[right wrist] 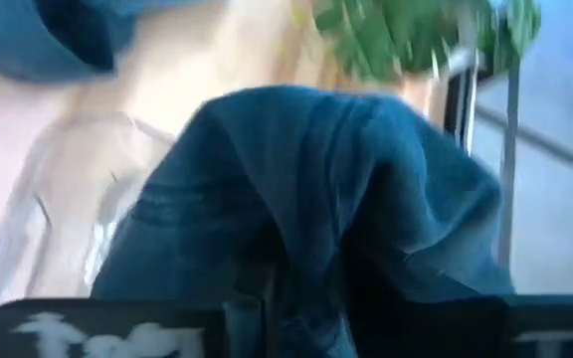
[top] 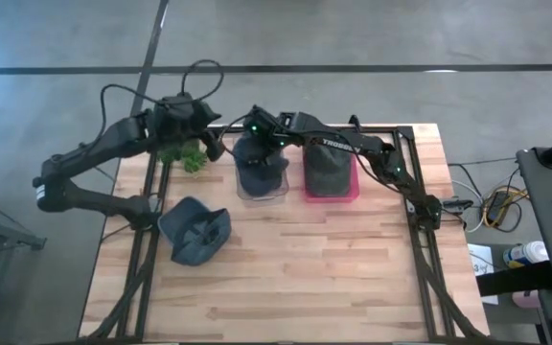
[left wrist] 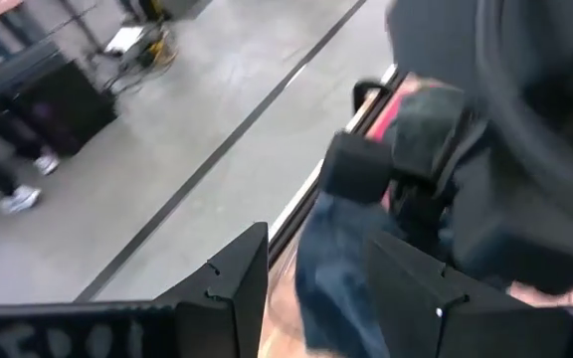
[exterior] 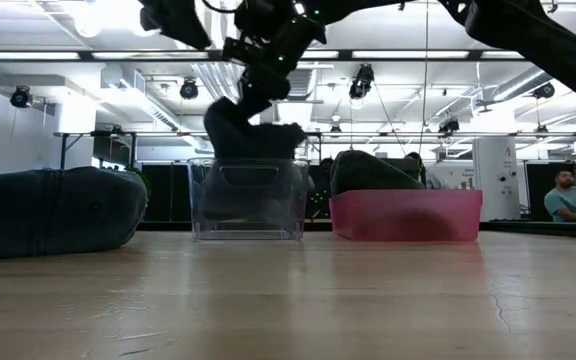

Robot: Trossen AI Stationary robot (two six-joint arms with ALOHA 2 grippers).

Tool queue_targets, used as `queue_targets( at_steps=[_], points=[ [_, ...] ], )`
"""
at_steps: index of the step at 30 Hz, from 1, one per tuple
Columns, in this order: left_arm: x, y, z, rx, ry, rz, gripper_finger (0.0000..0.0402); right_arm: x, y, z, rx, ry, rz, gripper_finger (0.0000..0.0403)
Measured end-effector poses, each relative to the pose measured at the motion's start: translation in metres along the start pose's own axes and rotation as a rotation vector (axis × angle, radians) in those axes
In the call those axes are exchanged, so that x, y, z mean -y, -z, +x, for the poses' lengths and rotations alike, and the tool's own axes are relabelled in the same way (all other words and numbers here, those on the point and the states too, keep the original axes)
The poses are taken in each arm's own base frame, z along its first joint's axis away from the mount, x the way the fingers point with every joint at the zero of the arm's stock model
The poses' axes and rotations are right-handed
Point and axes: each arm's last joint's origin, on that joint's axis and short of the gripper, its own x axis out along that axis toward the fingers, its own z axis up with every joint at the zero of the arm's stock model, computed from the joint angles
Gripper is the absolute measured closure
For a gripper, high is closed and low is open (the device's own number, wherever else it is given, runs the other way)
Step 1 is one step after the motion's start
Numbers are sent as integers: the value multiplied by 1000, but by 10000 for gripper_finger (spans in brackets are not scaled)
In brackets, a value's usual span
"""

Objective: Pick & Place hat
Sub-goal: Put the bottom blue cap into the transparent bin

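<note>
A dark blue hat (top: 260, 163) (exterior: 253, 135) (right wrist: 306, 189) hangs over a clear bin (top: 278, 195) (exterior: 248, 215) (right wrist: 38, 219). My right gripper (top: 257, 129) (exterior: 253, 85) is above it and shut on it. My left gripper (top: 214, 146) (left wrist: 316, 288) is open, raised near the table's far edge just left of the clear bin, and touches nothing. A second blue hat (top: 196, 230) (exterior: 48, 215) lies on the table to the near left. A dark grey hat (top: 329, 168) (exterior: 368, 172) sits in a pink bin (top: 310, 196) (exterior: 408, 215). My right gripper holds the dark blue hat by its bunched upper part (exterior: 233, 110), coming from above and pointing down. The cloth itself hides the fingertips in the right wrist view. The hat hangs below the gripper, its lower part at the clear bin's rim (exterior: 268, 160); whether it touches the bin I cannot tell.
A green plant (top: 185, 156) (right wrist: 416, 35) stands at the far edge, under my left arm. The clear and pink bins stand side by side in the table's far middle. Bare wood (top: 333, 278) fills the near and right parts. A dark frame (top: 420, 206) runs along the right side.
</note>
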Motion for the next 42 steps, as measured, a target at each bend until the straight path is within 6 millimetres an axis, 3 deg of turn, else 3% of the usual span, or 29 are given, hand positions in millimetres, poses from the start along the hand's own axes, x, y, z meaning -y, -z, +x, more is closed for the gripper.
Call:
queue_targets(
  at_steps=[6, 11, 16, 20, 23, 28, 36, 42],
  points=[
    [-23, -7, 21, 79, 85, -4, 245, -7, 11, -7, -140, -45, 99, 275],
    [-46, 2, 58, 40, 256, -8, 245, -11, 10, -22, -157, -54, 164, 235],
    [-58, 13, 103, 37, 436, 5, 245, -11, 3, -52, -146, 33, 253, 211],
    [-58, 21, 135, 9, 472, -9, 245, -12, 6, -80, -172, 53, 367, 209],
    [-57, 30, 150, -42, 489, -19, 245, -17, 12, -89, -238, 46, 446, 209],
    [-52, 41, 153, -153, 526, -54, 245, -32, 28, -74, -384, 5, 536, 209],
    [-43, 49, 155, -223, 567, -67, 245, -61, 48, -31, -390, -7, 558, 209],
    [-33, 62, 163, -340, 608, -87, 245, -52, 62, -16, -293, 87, 552, 209]
  ],
)
